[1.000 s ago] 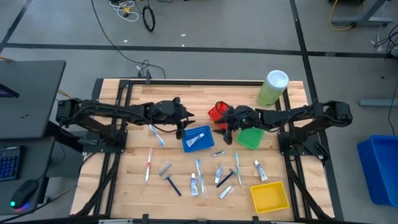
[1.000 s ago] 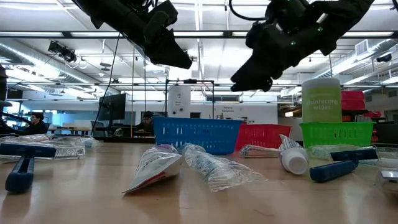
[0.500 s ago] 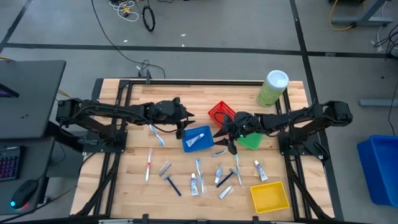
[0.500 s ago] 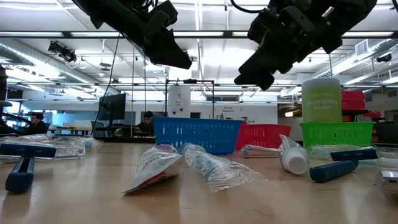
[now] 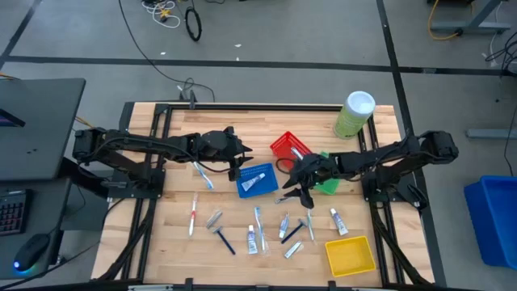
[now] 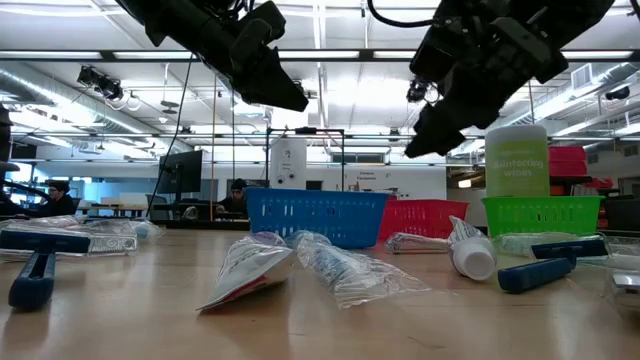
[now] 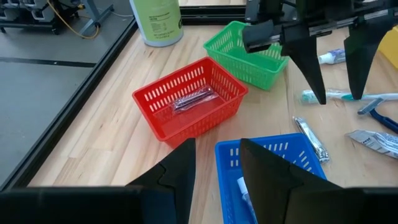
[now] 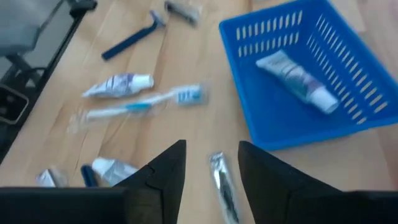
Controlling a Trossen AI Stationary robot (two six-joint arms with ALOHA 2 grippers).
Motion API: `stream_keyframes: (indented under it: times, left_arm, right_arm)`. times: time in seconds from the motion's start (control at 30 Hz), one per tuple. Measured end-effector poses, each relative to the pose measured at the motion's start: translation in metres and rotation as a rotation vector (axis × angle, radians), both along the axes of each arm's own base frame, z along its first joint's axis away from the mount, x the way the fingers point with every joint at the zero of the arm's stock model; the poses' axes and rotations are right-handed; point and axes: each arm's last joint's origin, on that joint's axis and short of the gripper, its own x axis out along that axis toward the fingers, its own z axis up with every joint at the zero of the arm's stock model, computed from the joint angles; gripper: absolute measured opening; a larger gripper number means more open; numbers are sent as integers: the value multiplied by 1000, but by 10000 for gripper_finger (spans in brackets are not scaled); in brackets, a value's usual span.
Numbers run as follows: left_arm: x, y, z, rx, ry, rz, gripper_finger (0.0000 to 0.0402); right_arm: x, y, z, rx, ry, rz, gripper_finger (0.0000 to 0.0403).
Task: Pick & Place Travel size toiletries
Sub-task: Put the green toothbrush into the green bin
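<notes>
Travel toiletries lie scattered on the near half of the table: a toothbrush (image 5: 258, 218), a white tube (image 5: 337, 220), a blue razor (image 5: 223, 238) and a red-handled toothbrush (image 5: 193, 215). One tube (image 8: 292, 73) lies in the blue basket (image 5: 257, 179). A wrapped item (image 7: 193, 99) lies in the red basket (image 5: 287, 148). My right gripper (image 5: 295, 194) hangs open above a silvery packet (image 8: 222, 186), which lies on the wood just beside the blue basket, its fingers standing either side without touching. My left gripper (image 5: 239, 163) waits open above the blue basket's far left corner.
The green basket (image 5: 327, 181) sits right of my right gripper and the yellow basket (image 5: 350, 255) near the table's near right corner. A pale-green cylinder (image 5: 354, 113) stands at the far right. More tubes and razors (image 5: 284, 226) crowd the wood near the packet.
My right gripper has moved from above the red and green baskets toward the table's near edge and slightly right, ending over the silvery packet beside the blue basket. My left arm has kept still.
</notes>
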Motion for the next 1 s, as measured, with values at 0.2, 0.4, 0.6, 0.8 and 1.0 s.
stream_keyframes:
  times: [0.2, 0.4, 0.6, 0.8, 1.0]
  left_arm:
    - [0, 0, 0, 23, 6, -12, 132]
    - [0, 0, 0, 16, 4, -8, 132]
    - [0, 0, 0, 15, 4, -8, 132]
    - [0, 0, 0, 20, 5, -10, 132]
    - [0, 0, 0, 21, 6, -11, 132]
  right_arm:
    - [-10, 10, -9, 15, 141, 19, 170]
    - [-18, 14, -15, 226, 331, -154, 191]
    - [-22, 24, -13, 661, 568, -307, 188]
    - [-31, 41, -18, 750, 746, -470, 172]
    - [-34, 55, -26, 678, 761, -543, 167]
